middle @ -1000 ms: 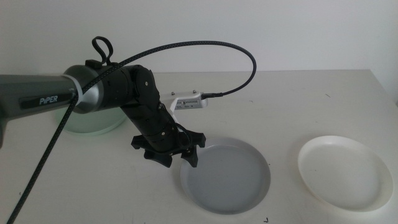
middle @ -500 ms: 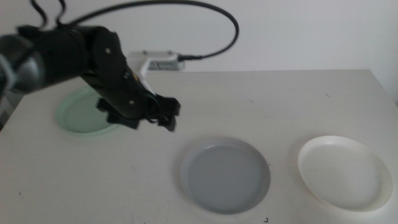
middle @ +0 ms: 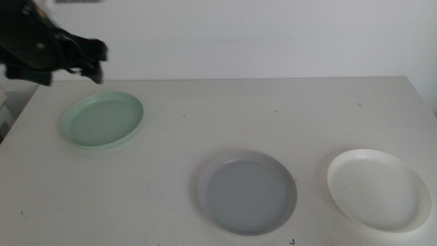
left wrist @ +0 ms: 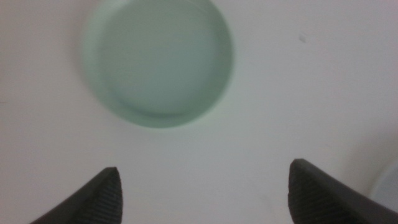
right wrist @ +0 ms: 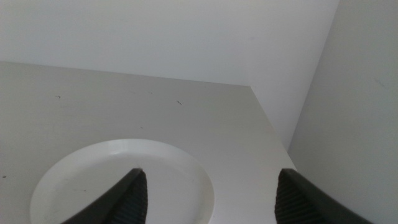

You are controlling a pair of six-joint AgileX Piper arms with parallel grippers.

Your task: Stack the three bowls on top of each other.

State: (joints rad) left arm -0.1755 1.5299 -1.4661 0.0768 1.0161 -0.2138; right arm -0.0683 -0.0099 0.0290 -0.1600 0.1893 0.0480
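Observation:
Three bowls lie apart on the white table. The mint green bowl [middle: 102,119] is at the far left, the pale grey-blue bowl [middle: 247,193] near the front middle, and the white bowl [middle: 379,189] at the front right. My left gripper [middle: 72,65] hovers high at the far left corner, near the green bowl [left wrist: 158,62], open and empty [left wrist: 205,193]. The right gripper [right wrist: 208,193] is out of the middle view; it stands part open and empty, short of the white bowl [right wrist: 124,180].
A white wall runs behind the table [middle: 273,116]. The table's right edge [right wrist: 267,124] lies close to the white bowl. A sliver of the grey-blue bowl [left wrist: 388,183] shows beside one left jaw.
My left arm has swung back and to the left, from the grey-blue bowl's rim to high up near the green bowl, with nothing in it. The bowls have not moved.

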